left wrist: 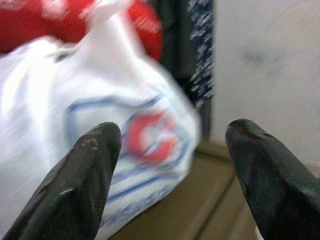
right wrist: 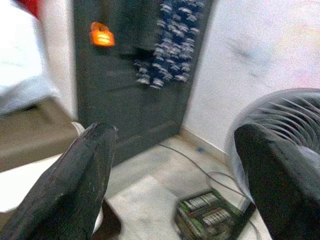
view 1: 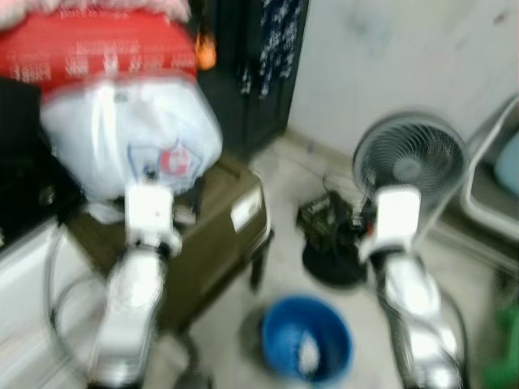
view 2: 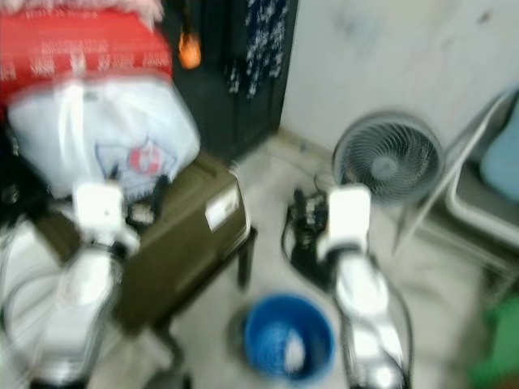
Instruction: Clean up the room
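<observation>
Writing blurred: white bag point(left wrist: 100, 130) red-blue logo, red box point(view 1: 97, 44) unreadable.

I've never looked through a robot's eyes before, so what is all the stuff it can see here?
Plastic bag: one, white with a red and blue print, on the olive box.
Olive box: one, on a dark stand.
Red bundle: one, behind the bag.
Bucket: one, blue, on the floor.
Fan: one, grey, on the floor by the wall.
Green object: one, on the floor beside the fan; too blurred to identify.
Left gripper: black fingers open, facing the bag.
Right gripper: black fingers open, near the fan.
</observation>
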Robot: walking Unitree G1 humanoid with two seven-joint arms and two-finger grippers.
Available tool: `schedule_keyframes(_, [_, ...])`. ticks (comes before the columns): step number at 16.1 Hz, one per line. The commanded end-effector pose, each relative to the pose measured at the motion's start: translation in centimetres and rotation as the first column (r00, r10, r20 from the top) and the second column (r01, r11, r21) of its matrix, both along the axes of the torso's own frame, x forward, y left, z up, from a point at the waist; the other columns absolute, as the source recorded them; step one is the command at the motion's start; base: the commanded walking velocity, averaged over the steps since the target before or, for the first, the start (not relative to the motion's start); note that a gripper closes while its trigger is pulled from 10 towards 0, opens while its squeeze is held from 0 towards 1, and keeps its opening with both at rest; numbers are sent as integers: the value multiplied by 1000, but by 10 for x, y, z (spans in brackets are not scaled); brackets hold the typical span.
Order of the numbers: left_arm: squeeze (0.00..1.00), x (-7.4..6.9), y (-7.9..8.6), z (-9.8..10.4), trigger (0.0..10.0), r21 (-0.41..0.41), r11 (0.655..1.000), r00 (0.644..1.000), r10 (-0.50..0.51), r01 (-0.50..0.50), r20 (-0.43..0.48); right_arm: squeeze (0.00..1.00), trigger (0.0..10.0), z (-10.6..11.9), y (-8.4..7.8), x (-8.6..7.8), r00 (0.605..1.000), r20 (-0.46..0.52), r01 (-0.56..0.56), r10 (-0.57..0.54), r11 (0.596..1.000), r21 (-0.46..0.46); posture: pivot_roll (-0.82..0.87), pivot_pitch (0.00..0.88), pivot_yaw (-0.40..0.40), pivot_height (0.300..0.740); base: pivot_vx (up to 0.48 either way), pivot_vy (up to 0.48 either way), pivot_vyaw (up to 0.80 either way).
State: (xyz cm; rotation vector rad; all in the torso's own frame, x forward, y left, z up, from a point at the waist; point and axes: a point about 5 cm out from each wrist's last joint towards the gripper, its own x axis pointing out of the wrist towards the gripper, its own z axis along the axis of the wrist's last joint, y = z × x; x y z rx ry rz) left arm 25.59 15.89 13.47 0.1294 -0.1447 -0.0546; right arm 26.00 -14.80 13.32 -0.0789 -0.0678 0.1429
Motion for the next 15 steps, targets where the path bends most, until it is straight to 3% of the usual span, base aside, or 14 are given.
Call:
schedule_keyframes(1, [0, -8, 3, -8, 10000, 9, 999, 998, 34, -33, -46, 0, 10000, 8, -9, -4, 999, 31, 17, -16, 1000, -19, -47, 0, -67, 740, 0, 0, 800])
schedule_keyframes(4, [0, -21, 6, -13, 10000, 40, 998, 996, 60, -57, -67, 0, 10000, 3, -14, -15, 1000, 12, 18, -17, 999, -38, -52, 0, -66, 740, 0, 0, 800])
schedule_keyframes(9, [0, -47, 30, -18, 10000, 85, 989, 987, 133, -125, -94, 0, 10000, -9, -27, -41, 999, -46, 26, -29, 997, -76, -41, 0, -65, 740, 0, 0, 800])
schedule_keyframes(11, [0, -49, 28, -20, 10000, 86, 990, 987, 125, -116, -103, 0, 10000, -9, -27, -41, 998, -45, 33, -35, 998, -53, -40, 0, -64, 740, 0, 0, 800])
schedule_keyframes(15, [0, -43, 25, -15, 10000, 86, 991, 990, 113, -105, -88, 0, 10000, -8, -13, -40, 998, -58, -16, 16, 1000, 13, -37, 0, -67, 740, 0, 0, 659])
